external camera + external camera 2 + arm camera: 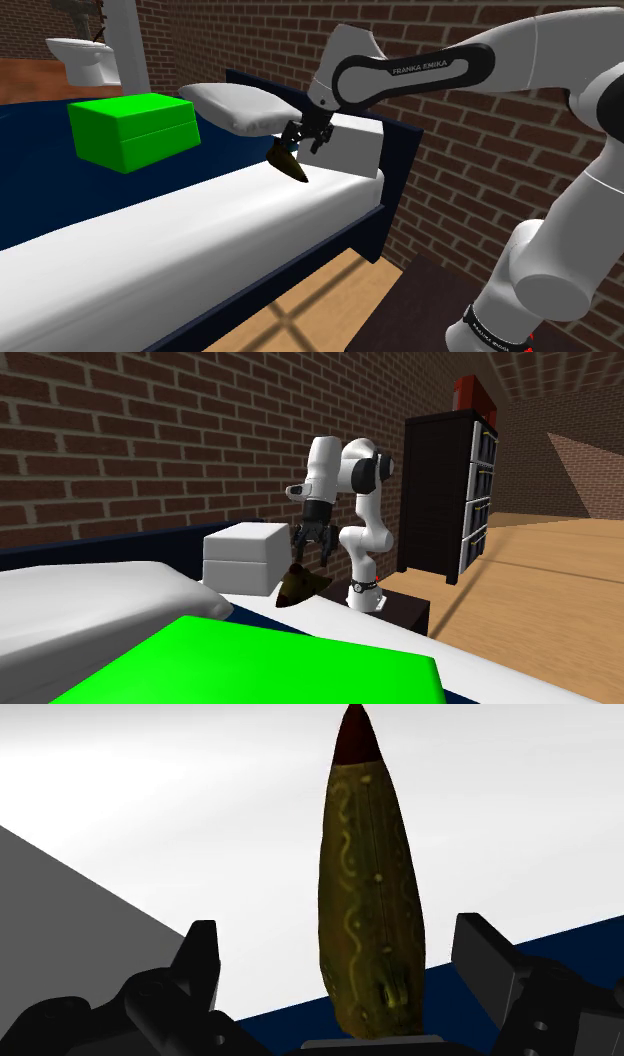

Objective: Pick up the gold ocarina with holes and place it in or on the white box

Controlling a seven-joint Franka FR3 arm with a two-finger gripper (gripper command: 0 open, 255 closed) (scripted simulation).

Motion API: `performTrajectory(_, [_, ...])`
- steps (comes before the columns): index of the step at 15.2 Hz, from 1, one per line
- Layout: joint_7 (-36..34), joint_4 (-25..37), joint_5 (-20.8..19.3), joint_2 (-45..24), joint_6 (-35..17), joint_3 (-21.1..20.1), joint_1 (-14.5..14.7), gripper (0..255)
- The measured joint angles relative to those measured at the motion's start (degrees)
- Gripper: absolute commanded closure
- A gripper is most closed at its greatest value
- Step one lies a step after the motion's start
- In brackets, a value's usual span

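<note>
The ocarina [291, 166] is a dark olive-gold, tapered piece with a brown tip, lying on the white sheet [200, 230] of the bed. My gripper [298, 147] hangs right over its wide end, open. In the wrist view the ocarina [370, 904] runs lengthwise away from the palm between the two fingers [200, 959], which stand well apart and do not touch it. The white box [358, 150] stands on the bed just behind the gripper, against the brick wall. In the second exterior view the ocarina [296, 588] lies below the gripper [312, 552], beside the white box [245, 557].
A bright green box [130, 130] sits on the navy blanket at the shoulder view's left. A white pillow [240, 105] lies beside the white box. The navy bed frame [395, 190] edges the mattress. A dark cabinet [450, 492] stands behind the arm.
</note>
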State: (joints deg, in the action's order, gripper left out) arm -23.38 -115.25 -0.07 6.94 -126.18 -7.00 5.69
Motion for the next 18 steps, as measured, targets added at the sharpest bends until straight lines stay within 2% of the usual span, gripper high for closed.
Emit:
performTrajectory(2, [-1.41,3.54,-0.73,-3.04,-1.03,-0.57,0.28,0])
performTrajectory(10, [-2.33,2.72,-1.55,-6.65,-6.02,-0.83,0.42,0])
performTrajectory(16, [-2.49,2.82,-1.69,-7.17,-6.46,-0.87,0.46,0])
performTrajectory(17, [-2.49,2.82,-1.69,-7.17,-6.46,-0.87,0.46,255])
performTrajectory(18, [-2.49,2.82,-1.69,-7.17,-6.46,-0.87,0.46,255])
